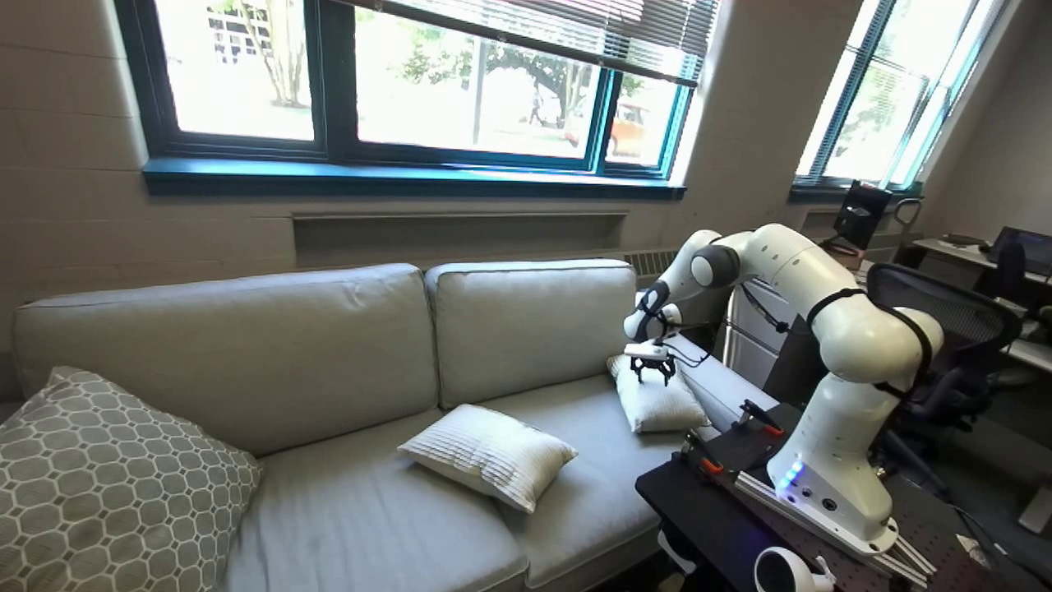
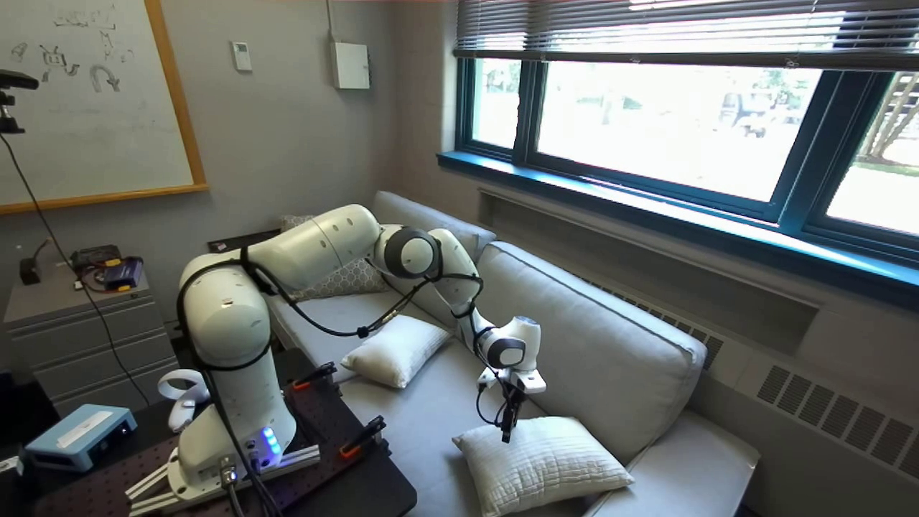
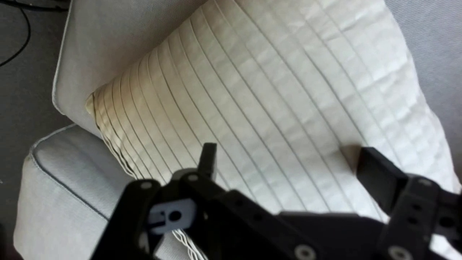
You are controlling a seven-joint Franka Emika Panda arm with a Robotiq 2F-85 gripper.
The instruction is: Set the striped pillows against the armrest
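Two off-white striped pillows are on the sofa. The nearer striped pillow point(image 2: 546, 459) lies at the sofa's end beside the padded armrest point(image 1: 723, 386), its far corner by the back cushion; whether it presses on the armrest is hard to tell. The other striped pillow point(image 1: 493, 452) lies tilted across the seam of the seat cushions, well apart from the armrest. My gripper point(image 1: 654, 380) points down over the pillow by the armrest. In the wrist view this pillow point(image 3: 252, 90) fills most of the picture, and my gripper point(image 3: 285, 151) is open above it; contact cannot be judged.
A larger lattice-patterned cushion point(image 1: 123, 477) sits at the sofa's opposite end. Tall back cushions point(image 1: 534, 329) rise behind the seats. The arm stands on a dark table point(image 2: 373, 474) with clamps point(image 2: 362, 438) along its edge. A loose cable hangs along the arm.
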